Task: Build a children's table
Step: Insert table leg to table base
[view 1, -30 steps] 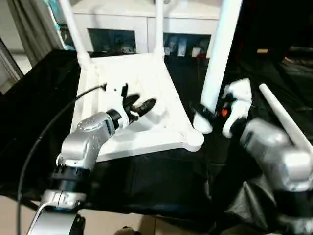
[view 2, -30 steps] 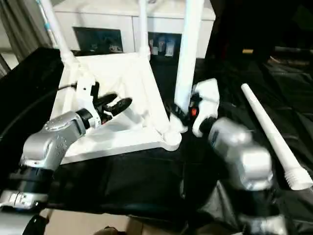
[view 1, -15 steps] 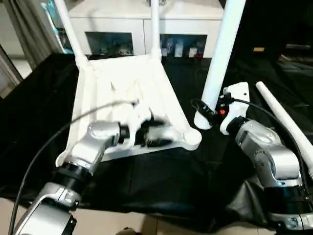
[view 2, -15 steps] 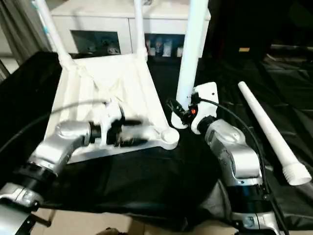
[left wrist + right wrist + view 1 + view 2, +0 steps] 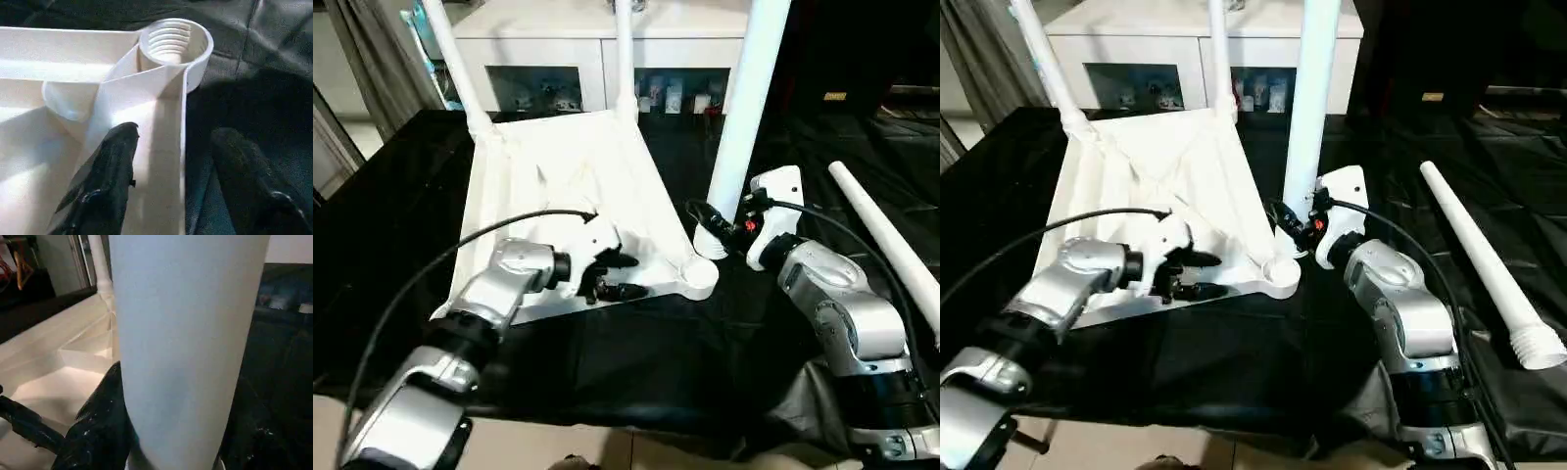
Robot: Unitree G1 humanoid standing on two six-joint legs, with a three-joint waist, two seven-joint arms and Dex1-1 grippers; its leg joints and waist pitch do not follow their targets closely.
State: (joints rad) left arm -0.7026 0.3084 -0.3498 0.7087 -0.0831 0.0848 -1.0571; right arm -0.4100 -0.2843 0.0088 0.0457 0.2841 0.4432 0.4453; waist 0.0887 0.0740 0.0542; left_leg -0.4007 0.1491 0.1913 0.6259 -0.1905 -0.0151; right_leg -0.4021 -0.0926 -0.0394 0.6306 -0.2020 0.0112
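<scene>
Standing behind table top (image 5: 570, 176), white cabinet (image 5: 607, 49), spare leg (image 5: 1484, 264) lying probably loose

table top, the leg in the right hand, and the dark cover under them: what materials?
Table top: looks like moulded white plastic, semi-gloss; thin ribs and a threaded corner socket formed in one piece. Leg in the right hand: likely the same plastic, smooth matte tube. Cover: black, creased, glossy in places; probably plastic sheet or coated fabric.

Both silver forearms end in white wrist housings and black two-fingered grippers, left gripper (image 5: 612, 276) and right gripper (image 5: 708, 223), trailing black cables, with what looks like an orange-red spot on the right wrist.
</scene>
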